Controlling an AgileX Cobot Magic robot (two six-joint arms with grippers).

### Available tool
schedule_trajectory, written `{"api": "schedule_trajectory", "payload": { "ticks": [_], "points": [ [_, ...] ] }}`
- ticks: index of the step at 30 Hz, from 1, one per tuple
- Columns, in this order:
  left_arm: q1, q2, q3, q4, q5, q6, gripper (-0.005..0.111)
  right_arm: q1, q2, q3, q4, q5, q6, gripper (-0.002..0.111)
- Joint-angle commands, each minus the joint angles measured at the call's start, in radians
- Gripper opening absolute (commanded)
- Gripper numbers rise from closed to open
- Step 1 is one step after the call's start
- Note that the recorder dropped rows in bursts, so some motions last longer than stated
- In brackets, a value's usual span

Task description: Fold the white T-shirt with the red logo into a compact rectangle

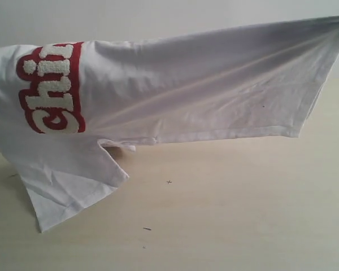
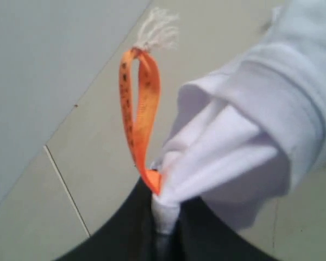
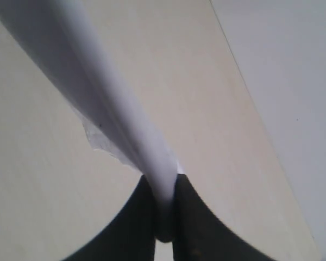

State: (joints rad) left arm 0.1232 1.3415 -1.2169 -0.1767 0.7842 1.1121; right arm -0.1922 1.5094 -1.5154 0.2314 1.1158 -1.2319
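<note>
Both claws are clamped on the white T-shirt (image 1: 203, 84). The left claw (image 2: 164, 217) pinches the collar beside the orange tag (image 2: 138, 109), and the right claw (image 3: 164, 217) pinches a bunched edge. In the exterior view the shirt hangs stretched above the desk (image 1: 243, 214), with the red logo (image 1: 53, 90) at 9 o'clock and 1 corner seemingly touching down at 7 o'clock. Best to lower both ends together under even tension, so it lands flat.

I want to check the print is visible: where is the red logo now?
In the exterior view the red logo sits at the left end of the white T-shirt, which is held stretched above the table.
</note>
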Motion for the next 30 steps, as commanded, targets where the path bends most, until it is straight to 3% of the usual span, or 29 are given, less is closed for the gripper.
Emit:
{"api": "schedule_trajectory", "payload": {
  "ticks": [1,15,26,30],
  "points": [
    [0.007,-0.069,-0.005,0.006,0.018,-0.020,0.000,0.000,-0.051,-0.008,0.061,0.015,0.008,0.000],
    [0.007,-0.273,-0.005,0.116,0.054,-0.307,0.000,0.000,-0.185,-0.008,0.217,0.065,0.006,0.000],
    [0.007,-0.277,0.017,0.153,0.025,-0.303,0.000,0.032,-0.197,0.060,0.225,0.062,0.147,0.000],
    [0.007,-0.174,0.032,0.072,0.101,-0.113,0.000,0.054,-0.101,0.105,0.099,0.073,0.302,0.000]
  ]
}}
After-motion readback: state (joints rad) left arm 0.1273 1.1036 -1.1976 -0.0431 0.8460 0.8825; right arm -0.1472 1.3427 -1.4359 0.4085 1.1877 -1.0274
